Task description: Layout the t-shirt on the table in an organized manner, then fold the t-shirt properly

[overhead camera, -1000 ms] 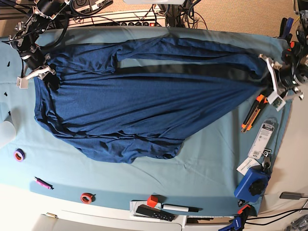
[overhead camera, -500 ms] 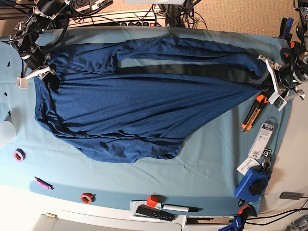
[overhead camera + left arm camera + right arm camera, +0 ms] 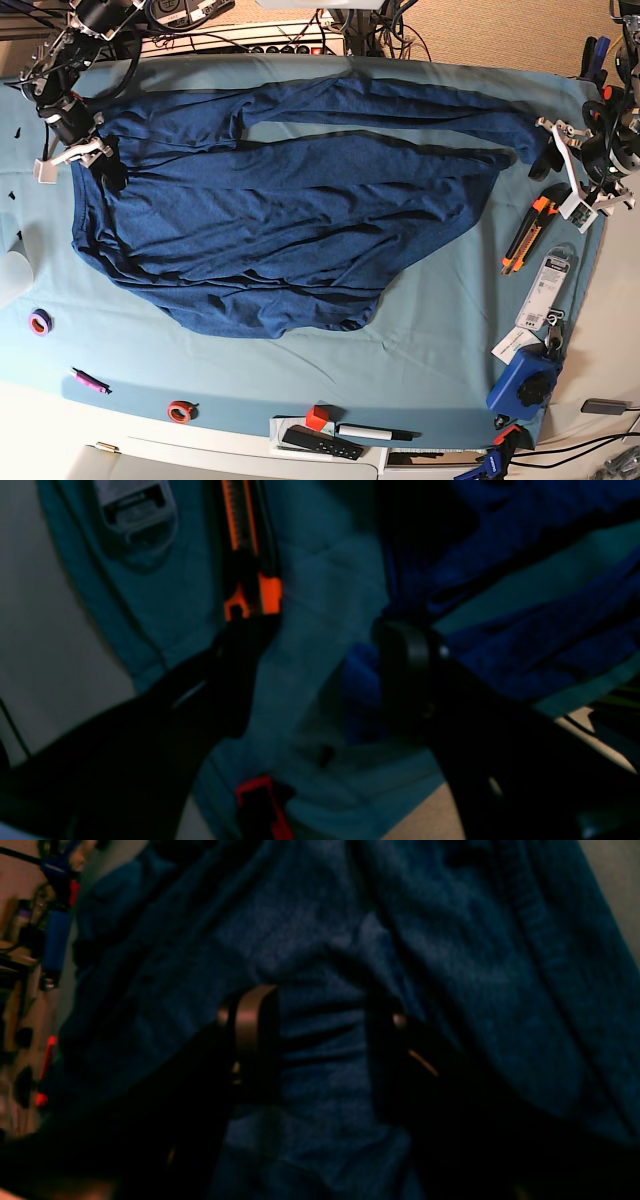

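Observation:
The dark navy t-shirt (image 3: 280,210) lies spread and wrinkled across the teal-covered table (image 3: 430,340), with one long fold reaching toward the right edge. My left gripper (image 3: 552,165) hovers just off that right end. In the left wrist view it (image 3: 320,670) is open over bare table cloth (image 3: 310,580), and shirt fabric (image 3: 525,645) lies against the outside of the right finger (image 3: 405,665). My right gripper (image 3: 95,160) is at the shirt's far left corner. In the right wrist view its fingers (image 3: 250,1025) stand apart with pleated shirt fabric (image 3: 450,940) between them.
An orange utility knife (image 3: 527,235) lies just below the left gripper, also in the left wrist view as the knife (image 3: 250,555). A packaged item (image 3: 545,285) and a blue device (image 3: 525,385) sit at the right edge. Tape rolls (image 3: 40,322), a pink marker (image 3: 88,380) and a remote (image 3: 320,440) line the front.
My left gripper has opened and let go of the shirt's right end. The stretched fabric has gone slack and dropped flat onto the table. The right gripper's fingers have spread.

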Motion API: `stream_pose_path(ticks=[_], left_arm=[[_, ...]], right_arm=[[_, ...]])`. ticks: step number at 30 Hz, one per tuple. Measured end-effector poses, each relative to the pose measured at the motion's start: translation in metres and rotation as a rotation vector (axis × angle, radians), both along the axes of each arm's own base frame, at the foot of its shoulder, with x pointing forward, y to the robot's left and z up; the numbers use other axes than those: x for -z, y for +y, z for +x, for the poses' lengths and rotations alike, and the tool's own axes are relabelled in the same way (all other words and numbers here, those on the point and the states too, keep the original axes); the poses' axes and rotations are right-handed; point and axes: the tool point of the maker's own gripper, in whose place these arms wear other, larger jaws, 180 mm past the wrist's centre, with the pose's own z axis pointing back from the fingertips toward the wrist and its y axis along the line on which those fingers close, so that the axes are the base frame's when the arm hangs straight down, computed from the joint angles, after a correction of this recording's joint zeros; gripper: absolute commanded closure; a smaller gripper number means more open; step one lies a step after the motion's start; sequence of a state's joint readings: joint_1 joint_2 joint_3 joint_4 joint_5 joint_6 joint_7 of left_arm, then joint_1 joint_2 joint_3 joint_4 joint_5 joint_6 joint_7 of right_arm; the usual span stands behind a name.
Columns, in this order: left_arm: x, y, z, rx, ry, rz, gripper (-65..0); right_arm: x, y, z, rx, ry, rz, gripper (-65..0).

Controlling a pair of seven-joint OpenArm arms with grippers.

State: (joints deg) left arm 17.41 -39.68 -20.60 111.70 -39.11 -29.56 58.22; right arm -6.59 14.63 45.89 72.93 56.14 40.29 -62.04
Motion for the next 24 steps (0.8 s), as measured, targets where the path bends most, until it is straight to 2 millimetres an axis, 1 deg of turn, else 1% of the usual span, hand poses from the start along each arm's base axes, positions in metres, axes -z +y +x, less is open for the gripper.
stream_pose_path(ticks=[2,5,7,9,11,13,15,17,19,22,24], left_arm=[[0.0,-0.001,0.0,0.0,-0.001,-0.003,-38.2],[0.0,0.0,0.0,0.0,-0.001,-0.003,-38.2],[-0.001,0.0,0.001,0.0,-0.004,-0.002,-38.2],[-0.006,0.002,0.009,-0.002,-0.027,0.011,-38.2],[-0.019,0.005,0.023,-0.012,-0.078,0.013,-38.2],[-0.038,0.01,0.038,-0.032,-0.155,0.0,-38.2],[-0.053,0.017,0.046,-0.059,-0.201,-0.017,-37.2],[-0.065,0.024,0.05,-0.081,-0.237,-0.035,-36.2],[-0.075,0.034,0.051,-0.108,-0.264,-0.034,-36.2],[-0.084,0.054,0.049,-0.163,-0.279,-0.006,-36.2],[-0.09,0.064,0.047,-0.172,-0.292,0.017,-36.2]], right_arm=[[-0.005,-0.002,0.0,-0.01,-0.009,0.015,-29.2],[-0.013,-0.007,0.0,-0.019,0.0,-0.01,-29.2],[-0.027,-0.013,0.0,-0.026,-0.014,-0.058,-29.2],[-0.046,-0.017,0.001,-0.037,-0.042,-0.112,-29.2],[-0.064,-0.014,0.002,-0.076,-0.063,-0.161,-29.2],[-0.08,-0.006,0.002,-0.121,-0.086,-0.185,-29.2],[-0.092,-0.002,0.0,-0.151,-0.099,-0.213,-29.2],[-0.101,0.001,-0.004,-0.155,-0.124,-0.228,-29.2],[-0.101,0.0,-0.012,-0.153,-0.123,-0.222,-29.2],[-0.092,0.005,-0.034,-0.161,-0.089,-0.166,-29.2],[-0.09,0.009,-0.049,-0.122,-0.111,-0.101,-29.2]])
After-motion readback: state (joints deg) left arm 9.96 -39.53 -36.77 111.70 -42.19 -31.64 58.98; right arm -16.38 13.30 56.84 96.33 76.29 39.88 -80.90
